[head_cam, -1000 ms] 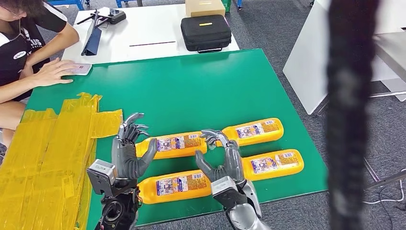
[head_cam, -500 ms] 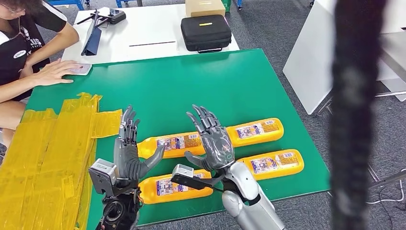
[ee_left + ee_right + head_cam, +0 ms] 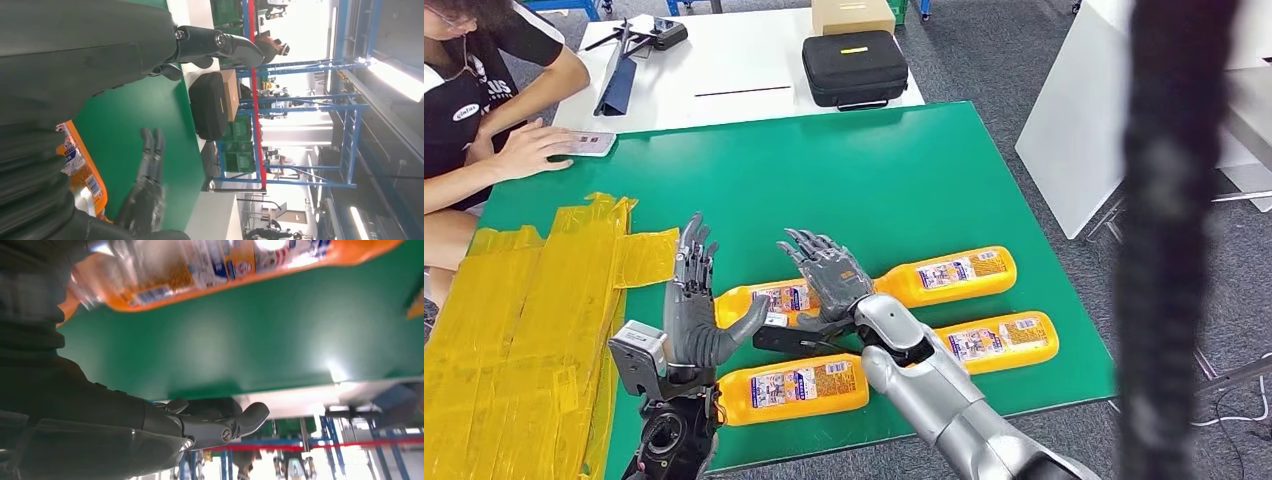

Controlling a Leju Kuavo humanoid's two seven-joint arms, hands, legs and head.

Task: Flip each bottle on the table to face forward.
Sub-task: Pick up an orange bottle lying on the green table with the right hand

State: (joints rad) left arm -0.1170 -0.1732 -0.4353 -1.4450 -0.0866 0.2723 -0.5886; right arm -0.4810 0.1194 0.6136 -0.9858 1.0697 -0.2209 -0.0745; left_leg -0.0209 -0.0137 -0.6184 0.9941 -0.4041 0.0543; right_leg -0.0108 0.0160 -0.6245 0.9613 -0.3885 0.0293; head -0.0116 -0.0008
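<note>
open right hand closing on the far-left bottle

near edge, 6 o'clock: the front-left bottle (image 3: 791, 388) lies flat with its label up, just beside the left hand (image 3: 692, 315), which stands palm inward with fingers spread and straight, holding nothing. at 4 o'clock lies the front-right bottle (image 3: 994, 342), untouched. centre: the right hand (image 3: 829, 275) is laid over the far-left bottle (image 3: 774, 302), fingers fanned apart (whether they touch it cannot be told); it grips nothing. at 2 o'clock the far-right bottle (image 3: 949, 274) lies neck towards that hand. all rest on the green table (image 3: 824, 170). at 9 o'clock is yellow tape (image 3: 524, 310); at 11 o'clock a person's hand (image 3: 524, 150) rests on the table edge.

risk: the bottle looks smooth and rounded, so a loose two-palm squeeze could let it roll or squirt out, knocking its close neighbours askew.
</note>
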